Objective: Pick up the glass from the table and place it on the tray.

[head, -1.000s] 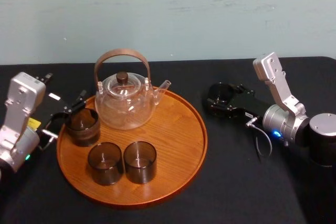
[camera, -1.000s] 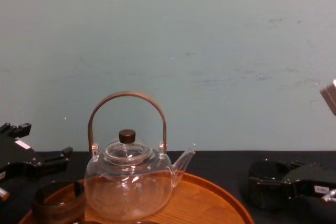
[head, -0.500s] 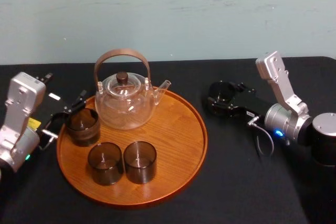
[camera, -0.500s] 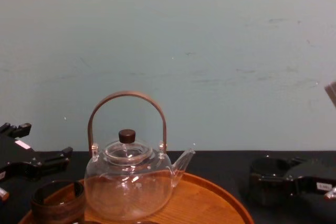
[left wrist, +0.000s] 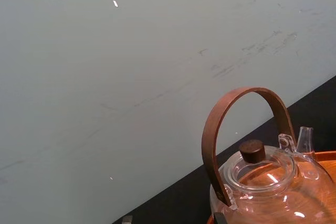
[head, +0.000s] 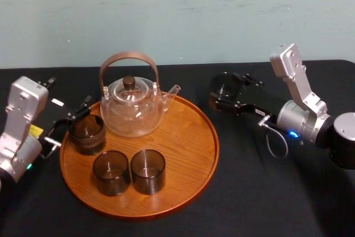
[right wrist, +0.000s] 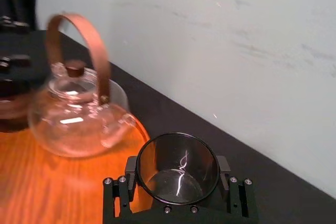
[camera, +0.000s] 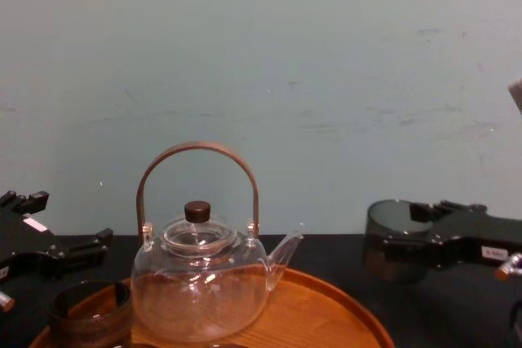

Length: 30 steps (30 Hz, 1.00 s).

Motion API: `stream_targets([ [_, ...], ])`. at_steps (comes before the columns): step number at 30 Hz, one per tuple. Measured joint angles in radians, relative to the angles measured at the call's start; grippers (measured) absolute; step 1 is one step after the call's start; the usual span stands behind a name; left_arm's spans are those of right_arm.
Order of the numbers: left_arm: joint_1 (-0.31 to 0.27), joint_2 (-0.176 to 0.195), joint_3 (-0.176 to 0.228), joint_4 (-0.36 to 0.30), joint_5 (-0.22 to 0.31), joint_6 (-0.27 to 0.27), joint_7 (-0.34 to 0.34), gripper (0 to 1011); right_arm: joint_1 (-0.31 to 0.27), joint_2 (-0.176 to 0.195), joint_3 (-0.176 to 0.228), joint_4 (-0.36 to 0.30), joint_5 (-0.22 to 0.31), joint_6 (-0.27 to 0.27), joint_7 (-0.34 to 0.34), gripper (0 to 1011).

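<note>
A dark smoked glass [head: 221,94] hangs above the black table, just right of the tray [head: 188,137]. My right gripper [head: 224,99] is shut on it. The right wrist view shows the glass [right wrist: 178,167] clamped between the black fingers [right wrist: 131,170], with the tray [right wrist: 31,187] beyond it. In the chest view the glass [camera: 390,238] is clear of the table, at about the height of the teapot's body. Three more dark glasses stand on the tray, such as the front one [head: 147,170]. My left gripper [head: 75,119] rests open at the tray's left rim, beside the left glass [head: 87,133].
A glass teapot [head: 133,106] with a brown arched handle stands at the back of the tray, its spout pointing toward the right arm. The tray's right half is bare wood. A pale wall closes the far side of the table [head: 249,192].
The right gripper has lifted the glass off the table and carried it a little left toward the tray. The left arm and the things on the tray have not moved.
</note>
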<state>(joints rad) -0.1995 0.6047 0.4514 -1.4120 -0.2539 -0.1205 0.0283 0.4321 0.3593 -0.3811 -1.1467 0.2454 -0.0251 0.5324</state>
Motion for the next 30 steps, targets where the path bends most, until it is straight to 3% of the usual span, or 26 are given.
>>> stream_targets([
  [7, 0.000, 0.000, 0.000, 0.000, 0.000, 0.000, 0.000, 1001, 0.000, 0.003, -0.032, -0.034, 0.007, -0.015, 0.030, 905],
  [19, 0.000, 0.000, 0.000, 0.000, 0.000, 0.000, 0.000, 1001, 0.049, -0.044, -0.106, 0.038, 0.043, -0.049, 0.111, 905],
  [30, 0.000, 0.000, 0.000, 0.000, 0.000, 0.000, 0.000, 1001, 0.065, -0.065, -0.143, 0.077, 0.076, -0.055, 0.143, 905],
])
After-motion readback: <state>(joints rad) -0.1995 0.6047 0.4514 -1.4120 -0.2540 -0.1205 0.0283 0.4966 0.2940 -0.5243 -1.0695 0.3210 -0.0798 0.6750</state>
